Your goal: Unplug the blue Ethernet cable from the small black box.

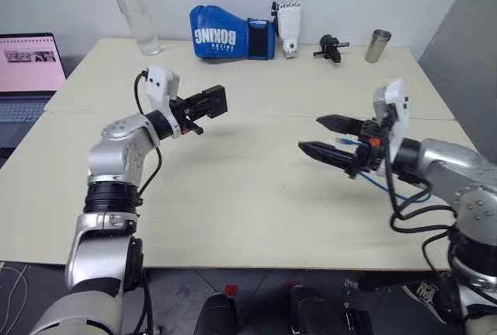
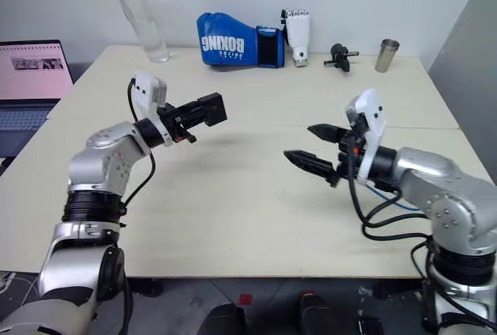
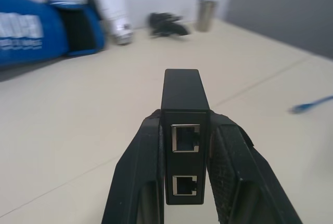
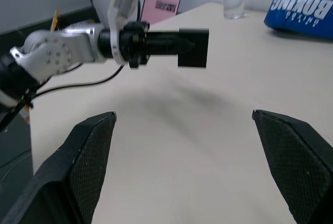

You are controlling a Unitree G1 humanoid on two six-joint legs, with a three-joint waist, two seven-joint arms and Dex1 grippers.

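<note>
**Ann:** Both arms are up over the near half of the desk [image 1: 233,218], and the left gripper [image 1: 211,102] has its two fingers clamped tight on the small black box [image 1: 214,102], holding it in the air above the left half of the desk!

**Bo:** And look down the left wrist view: the small black box sits squeezed between both black fingers [image 3: 135,182], two empty sockets facing the camera, one above the other.

**Ann:** Over on the right, the right gripper [image 1: 322,134] hangs above the desk's right side with its fingers spread wide apart, nothing between them.

**Bo:** So where's the blue Ethernet cable [image 1: 382,183]?

**Ann:** Loose from the box! It runs by the right wrist, near the desk's right edge, well apart from the box.

**Bo:** Along the far edge now, biggest first: blue boxing glove [image 1: 231,35] in the middle, clear bottle [image 1: 133,8] toward the far left corner, white robot hand [image 1: 290,27] just beside the glove, metal cup [image 1: 378,46] toward the far right, and a knobbly black gadget [image 1: 331,47] between hand and cup.

**Ann:** Laptop [image 1: 29,71] open off the desk's left edge.
</note>
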